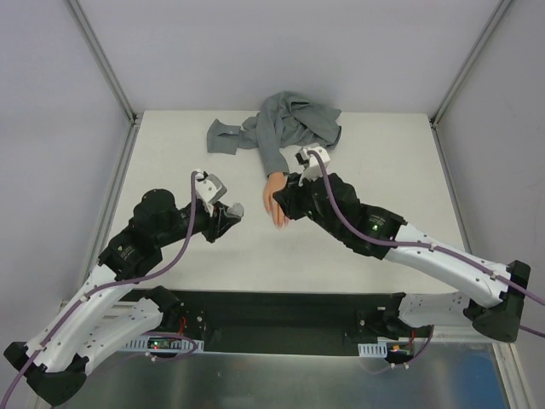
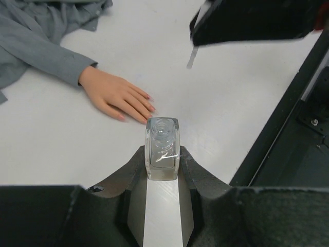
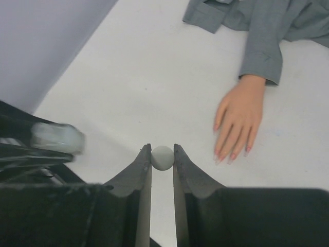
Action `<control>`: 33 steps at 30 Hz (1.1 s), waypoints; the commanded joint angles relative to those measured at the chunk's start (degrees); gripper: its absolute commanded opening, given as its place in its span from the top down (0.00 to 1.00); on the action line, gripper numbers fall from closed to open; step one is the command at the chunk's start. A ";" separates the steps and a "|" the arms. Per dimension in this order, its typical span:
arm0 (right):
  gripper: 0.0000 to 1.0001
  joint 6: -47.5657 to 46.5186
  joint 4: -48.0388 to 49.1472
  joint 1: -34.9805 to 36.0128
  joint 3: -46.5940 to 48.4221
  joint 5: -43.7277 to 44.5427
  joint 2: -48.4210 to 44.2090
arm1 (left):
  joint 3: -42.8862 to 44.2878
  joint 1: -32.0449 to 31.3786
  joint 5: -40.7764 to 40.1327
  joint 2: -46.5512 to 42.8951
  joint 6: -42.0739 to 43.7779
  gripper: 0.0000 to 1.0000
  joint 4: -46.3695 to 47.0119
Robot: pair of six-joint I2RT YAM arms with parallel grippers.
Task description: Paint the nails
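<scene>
The peach mannequin hand (image 1: 274, 198) lies flat, fingers toward the near edge, its grey sleeve (image 1: 274, 152) behind it. Its nails (image 3: 232, 156) look pink at the fingertips; they also show in the left wrist view (image 2: 149, 107). My left gripper (image 2: 162, 154) is shut on a small clear polish bottle (image 2: 162, 146), left of the hand (image 1: 232, 210). My right gripper (image 3: 162, 153) is shut on a round white cap (image 3: 162, 158), just right of the hand's fingers (image 1: 287, 203). A thin brush (image 2: 192, 57) hangs below it, above the table.
A crumpled grey garment (image 1: 294, 123) lies at the back of the white table (image 1: 196, 145). A black base plate (image 1: 281, 311) runs along the near edge. Grey walls and metal posts (image 1: 102, 60) enclose the table on three sides.
</scene>
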 commanded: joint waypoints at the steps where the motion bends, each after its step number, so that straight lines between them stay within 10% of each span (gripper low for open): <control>1: 0.99 -6.35 10.49 -2.02 -8.06 0.46 0.63 | 3.12 0.04 -2.08 -1.43 -1.05 1.00 6.08; 19: 0.99 -17.25 40.99 -8.27 -26.27 -2.62 19.70 | -1.36 8.22 6.73 3.75 -1.49 1.00 12.68; 33: 0.99 -18.49 45.14 -9.23 -28.56 -7.01 24.36 | -1.63 9.98 8.31 4.37 -1.85 1.00 12.41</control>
